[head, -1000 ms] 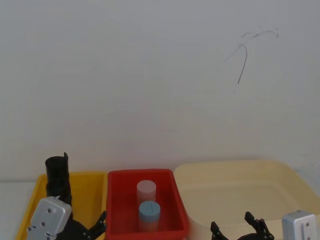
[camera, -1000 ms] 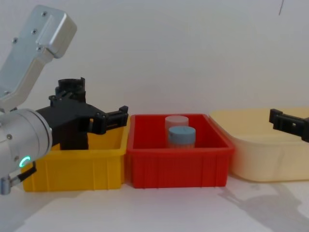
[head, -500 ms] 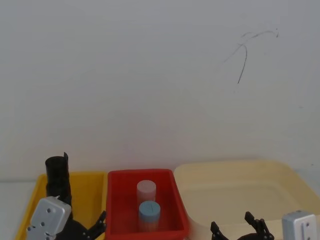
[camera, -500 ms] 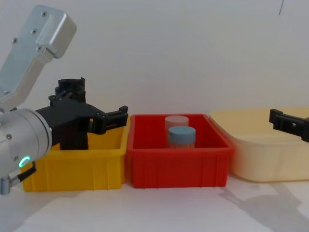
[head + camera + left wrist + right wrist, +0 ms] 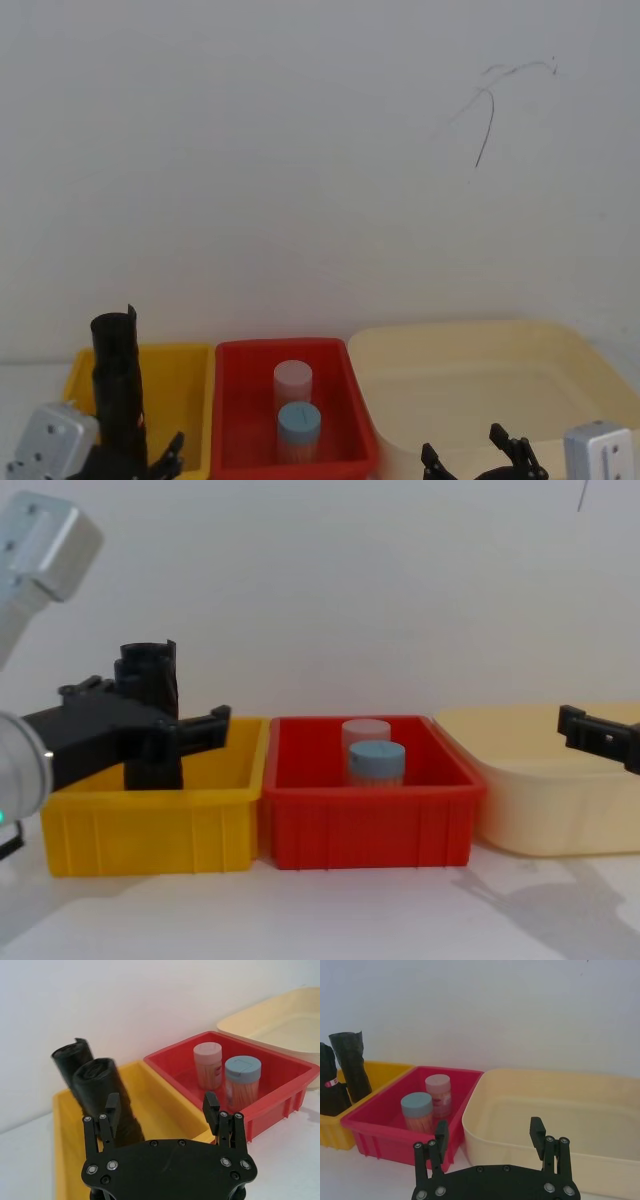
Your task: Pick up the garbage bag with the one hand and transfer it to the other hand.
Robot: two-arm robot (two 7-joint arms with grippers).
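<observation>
From the head, a white wall (image 5: 300, 150) backs the yellow bin (image 5: 182, 352). At its own wrist the left gripper (image 5: 161, 1110) hangs spread wide before that bin, the garbage bag (image 5: 102, 1092) upright inside; the right wrist shows the right gripper (image 5: 489, 1134) gaping, well to the bin's right. From the chest, a white tabletop (image 5: 350, 910) bears the bin.

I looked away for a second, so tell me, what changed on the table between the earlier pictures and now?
The left pincer, open, slid toward the robot's left by the yellow bin and took hold of nothing. The right pincer, the black rolls standing in the yellow bin, and the jars in the red bin stayed put.
</observation>
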